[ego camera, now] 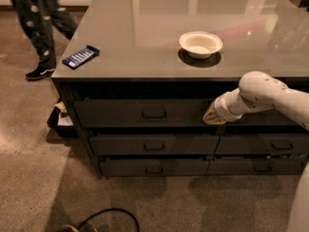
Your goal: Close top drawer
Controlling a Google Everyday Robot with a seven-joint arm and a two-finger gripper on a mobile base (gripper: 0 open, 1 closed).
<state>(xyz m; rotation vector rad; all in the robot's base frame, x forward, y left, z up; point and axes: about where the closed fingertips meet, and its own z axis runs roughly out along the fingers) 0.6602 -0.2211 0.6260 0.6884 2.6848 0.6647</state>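
Observation:
The top drawer (120, 112) is a wide dark grey front just under the counter's left half, with a small loop pull (154, 113) at its centre. Its front stands about flush with the cabinet face; no inside shows. My white arm reaches in from the right, and my gripper (211, 117) is at the right end of the drawer front, touching or nearly touching it.
On the grey counter (145, 33) sit a white bowl (200, 44) and a blue packet (80, 56). Slimmer drawers (153, 145) lie below. A person's legs (36, 18) stand at the far left. A bin (60, 120) sits beside the cabinet, and a black cable (108, 216) lies on the floor.

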